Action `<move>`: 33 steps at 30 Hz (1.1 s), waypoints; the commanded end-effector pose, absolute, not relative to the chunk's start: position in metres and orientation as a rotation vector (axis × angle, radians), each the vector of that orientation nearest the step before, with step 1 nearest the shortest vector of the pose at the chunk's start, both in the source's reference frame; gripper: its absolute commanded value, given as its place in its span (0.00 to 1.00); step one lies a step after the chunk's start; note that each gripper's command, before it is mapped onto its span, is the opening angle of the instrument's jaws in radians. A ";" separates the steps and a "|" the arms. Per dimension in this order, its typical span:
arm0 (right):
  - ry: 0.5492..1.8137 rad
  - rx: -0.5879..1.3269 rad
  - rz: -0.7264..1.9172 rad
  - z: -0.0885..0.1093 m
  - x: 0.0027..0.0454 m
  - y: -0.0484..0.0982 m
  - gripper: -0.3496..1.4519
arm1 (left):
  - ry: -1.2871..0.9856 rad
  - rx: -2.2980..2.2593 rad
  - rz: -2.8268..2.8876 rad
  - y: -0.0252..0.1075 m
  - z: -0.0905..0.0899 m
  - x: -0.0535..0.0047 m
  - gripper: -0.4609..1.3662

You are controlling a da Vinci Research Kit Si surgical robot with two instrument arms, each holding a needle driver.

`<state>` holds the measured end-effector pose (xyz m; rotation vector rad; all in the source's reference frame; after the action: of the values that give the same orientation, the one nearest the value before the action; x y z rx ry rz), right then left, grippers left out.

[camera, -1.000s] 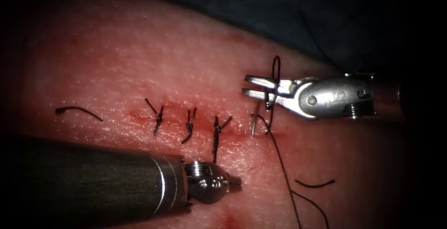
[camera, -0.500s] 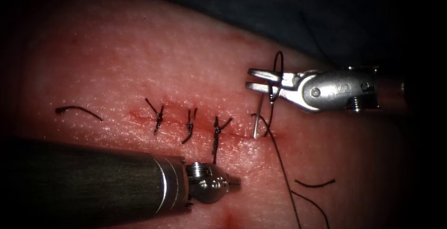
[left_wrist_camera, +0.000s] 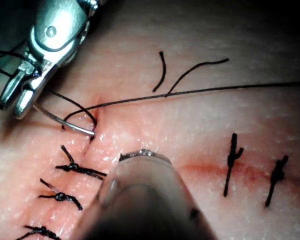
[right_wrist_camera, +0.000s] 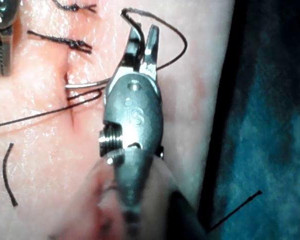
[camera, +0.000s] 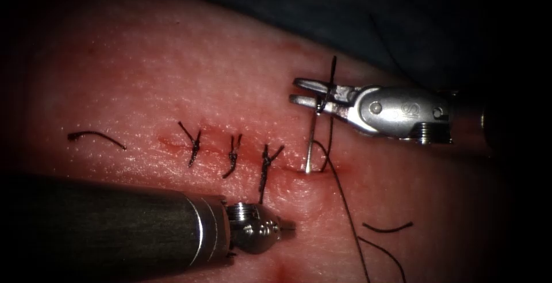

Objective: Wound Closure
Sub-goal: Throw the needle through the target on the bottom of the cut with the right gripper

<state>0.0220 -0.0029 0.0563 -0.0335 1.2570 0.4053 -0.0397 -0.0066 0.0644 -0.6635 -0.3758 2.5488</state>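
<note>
The right claw (camera: pixel 299 90) reaches in over the tissue (camera: pixel 172 76) from its right edge and is clamped on the needle (camera: pixel 310 145) near its upper end. The needle hangs down from the jaws to the cut (camera: pixel 230 148), where its lower end meets the tissue at the right end of the cut, just right of the third knot (camera: pixel 265 159); whether the tip is buried cannot be told from above. The thread (camera: pixel 345 202) crosses the right claw's jaws, sticks up above them, and runs down past the needle toward the tissue's lower edge. In the left wrist view the needle (left_wrist_camera: pixel 65 121) curves from the right claw (left_wrist_camera: pixel 12 102) to the cut.

The left claw (camera: pixel 290 225) sits below the cut, near the tissue's lower edge, well apart from the needle, jaws together and holding nothing. Cut ends of thread (camera: pixel 386 227) lie on the tissue right of the cut
</note>
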 end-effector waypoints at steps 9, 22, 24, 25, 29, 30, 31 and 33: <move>1.275 0.003 0.401 0.056 0.0216 -0.002 0.00 | -0.384 -0.665 2.546 -0.007 0.064 -0.0394 0.06; 1.290 0.167 0.633 0.056 0.0214 -0.001 0.00 | -0.383 -0.665 2.546 -0.007 0.064 -0.0394 0.06; 1.290 0.203 0.683 0.056 0.0214 -0.001 0.00 | -0.383 -0.665 2.546 -0.007 0.064 -0.0394 0.06; 1.290 0.214 0.698 0.057 0.0214 -0.001 0.00 | -0.383 -0.665 2.546 -0.007 0.064 -0.0394 0.06; 1.278 0.290 0.797 0.057 0.0214 -0.002 0.00 | -0.383 -0.665 2.546 -0.007 0.064 -0.0394 0.06; 1.274 0.301 0.811 0.057 0.0213 -0.002 0.00 | -0.383 -0.665 2.546 -0.007 0.064 -0.0394 0.06; 1.264 0.321 0.834 0.057 0.0213 -0.002 0.00 | -0.383 -0.665 2.546 -0.007 0.064 -0.0394 0.06; 1.240 0.367 0.891 0.057 0.0214 -0.002 0.00 | -0.384 -0.665 2.546 -0.007 0.064 -0.0394 0.06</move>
<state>0.0212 -0.0023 0.0573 0.3639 1.2404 0.8877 -0.0394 -0.0066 0.0643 -0.6641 -0.3789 2.5458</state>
